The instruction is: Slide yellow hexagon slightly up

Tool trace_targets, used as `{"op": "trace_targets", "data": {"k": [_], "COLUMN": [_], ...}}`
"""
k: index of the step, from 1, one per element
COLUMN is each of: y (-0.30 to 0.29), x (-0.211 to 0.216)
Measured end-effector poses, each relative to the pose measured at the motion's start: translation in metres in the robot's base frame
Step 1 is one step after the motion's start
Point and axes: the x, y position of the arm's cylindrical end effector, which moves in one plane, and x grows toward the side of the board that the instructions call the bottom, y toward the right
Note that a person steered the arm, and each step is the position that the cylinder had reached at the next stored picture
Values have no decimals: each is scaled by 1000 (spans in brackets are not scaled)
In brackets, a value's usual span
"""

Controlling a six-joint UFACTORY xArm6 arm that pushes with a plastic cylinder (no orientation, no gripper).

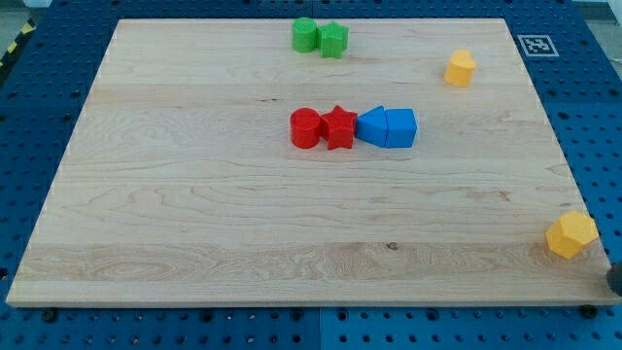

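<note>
The yellow hexagon [571, 234] lies at the board's right edge, low in the view. A small part of my dark rod shows at the view's right edge, and my tip [614, 284] is just below and to the right of the hexagon, a short gap away. A second yellow block [461, 68], with a pointed top, sits near the board's top right.
The wooden board [194, 224] lies on a blue pegboard. A green round block [305, 35] and a green star [333, 40] touch at the top centre. A red cylinder [305, 128], a red star [338, 127] and two blue blocks [371, 126] [400, 127] form a row mid-board. A marker tag [537, 45] is at the top right.
</note>
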Motion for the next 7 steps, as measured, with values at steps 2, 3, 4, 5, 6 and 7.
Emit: {"op": "trace_targets", "data": {"k": [2,3,4,5,6,7], "y": [-20,-33,-34,-34,-34,-34], "x": [-27,-27,-27,-28,-39,-55]}}
